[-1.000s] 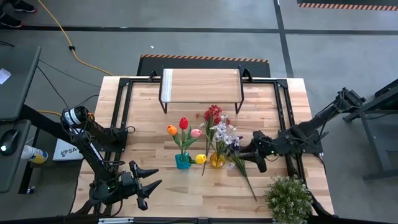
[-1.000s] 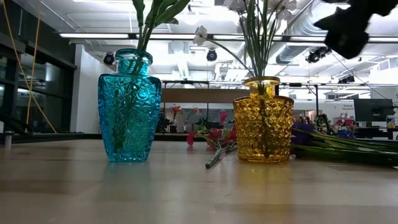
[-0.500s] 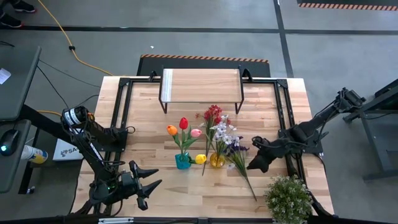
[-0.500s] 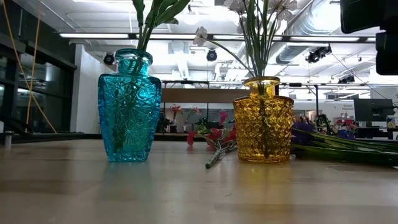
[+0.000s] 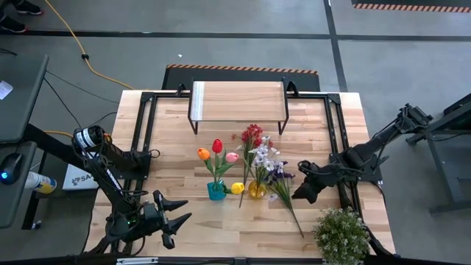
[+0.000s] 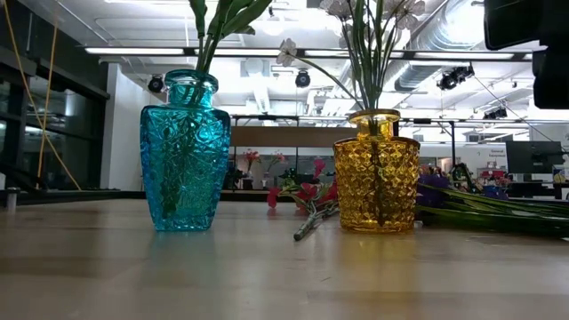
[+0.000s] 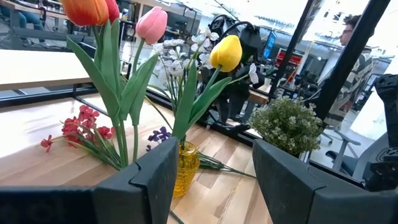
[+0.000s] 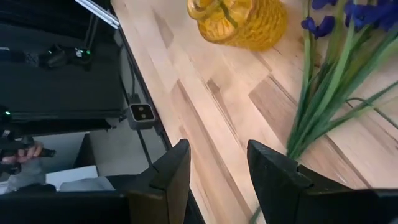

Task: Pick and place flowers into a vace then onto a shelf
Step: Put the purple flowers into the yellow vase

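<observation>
Hovering R gripper (image 5: 301, 193) just beside yellow vase (image 5: 257, 190), jaws parted, empty, lining up w/ purple spray (image 5: 285, 193) lying beside vase. Idling L gripper (image 5: 176, 221) well short of vase, jaws parted. Standing empty beyond vase: shelf (image 5: 237, 101).

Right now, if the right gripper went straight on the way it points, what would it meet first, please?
Probably the purple flower's green stems lying on the table, just ahead of the open right gripper. The yellow vase sits beyond; depth is hard to judge.
</observation>
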